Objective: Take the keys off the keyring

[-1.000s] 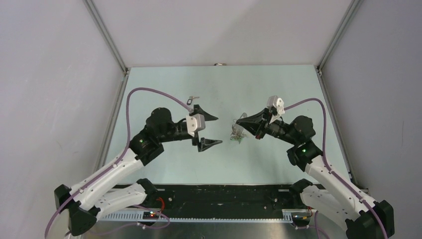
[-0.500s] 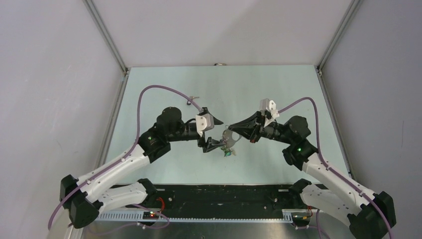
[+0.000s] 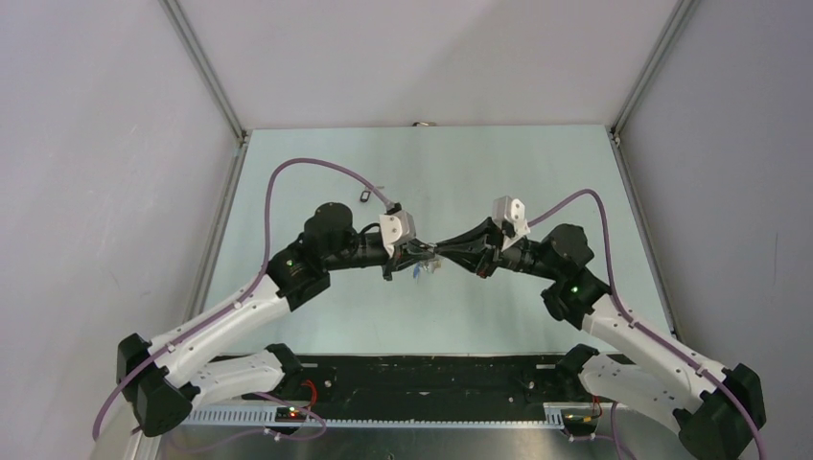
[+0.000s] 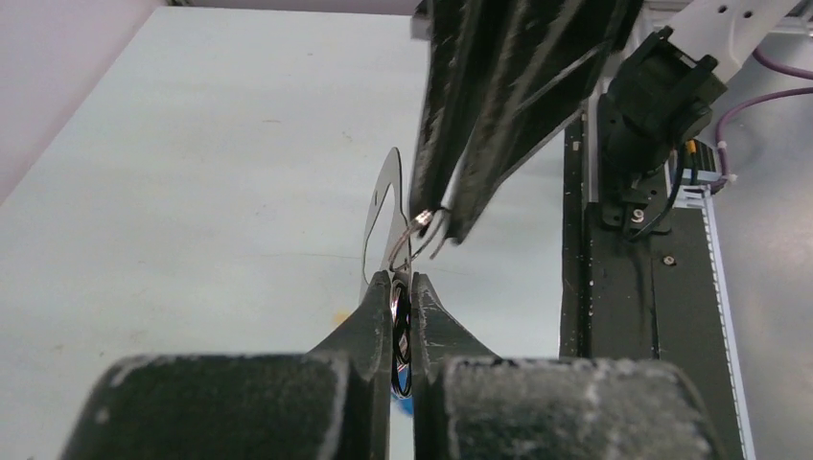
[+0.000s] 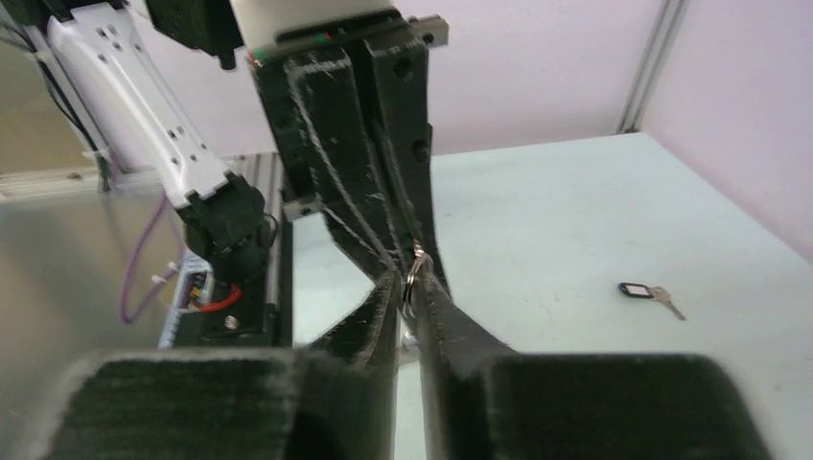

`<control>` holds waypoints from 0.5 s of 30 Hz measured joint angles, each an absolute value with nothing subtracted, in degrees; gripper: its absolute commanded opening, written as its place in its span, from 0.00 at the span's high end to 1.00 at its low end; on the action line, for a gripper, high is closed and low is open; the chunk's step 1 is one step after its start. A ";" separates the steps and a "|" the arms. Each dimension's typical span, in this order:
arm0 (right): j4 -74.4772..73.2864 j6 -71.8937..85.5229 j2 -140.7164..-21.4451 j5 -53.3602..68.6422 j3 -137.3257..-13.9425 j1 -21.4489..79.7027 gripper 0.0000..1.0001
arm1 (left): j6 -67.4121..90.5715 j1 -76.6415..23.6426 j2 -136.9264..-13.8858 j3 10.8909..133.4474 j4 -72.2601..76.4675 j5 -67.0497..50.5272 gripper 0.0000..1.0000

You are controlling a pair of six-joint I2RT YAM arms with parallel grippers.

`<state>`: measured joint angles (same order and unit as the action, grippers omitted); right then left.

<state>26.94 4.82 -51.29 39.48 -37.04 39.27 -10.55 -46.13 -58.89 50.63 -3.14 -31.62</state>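
Observation:
Both grippers meet tip to tip above the middle of the table. My left gripper [image 4: 402, 287] [image 3: 428, 252] is shut on the keyring's wire rings [image 4: 401, 331], with a bit of blue showing just below it. The keyring [image 4: 376, 216], a thin grey loop seen edge-on, rises from those jaws. My right gripper [image 5: 409, 280] [image 3: 440, 252] comes in from the opposite side. Its jaws stand slightly apart, with a small wire ring [image 5: 411, 273] in the gap. The keys [image 3: 422, 271] dangle as a small bunch under the meeting point.
A loose key with a black tag [image 3: 366, 197] [image 5: 650, 292] lies flat on the pale green table [image 3: 316, 163], behind the left arm. Grey walls close in the left, right and back. The black rail with the arm bases [image 3: 431, 379] runs along the near edge.
Both arms swung inward until their tips met. The left gripper went from wide open to shut on the keyring. The right jaws, shut earlier, have parted a little. The bunch moved left.

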 measured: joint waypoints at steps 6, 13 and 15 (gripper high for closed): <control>22.04 2.37 -46.78 37.67 -37.65 38.85 0.05 | -10.50 -46.09 -58.83 50.92 -4.67 -29.58 1.00; 13.89 -2.44 -43.70 36.58 -38.09 34.85 0.01 | -10.61 -46.09 -57.80 50.92 -5.48 -31.24 1.00; 12.78 -3.49 -44.80 37.17 -38.09 33.89 0.01 | -10.85 -46.09 -57.12 50.92 -5.39 -32.53 1.00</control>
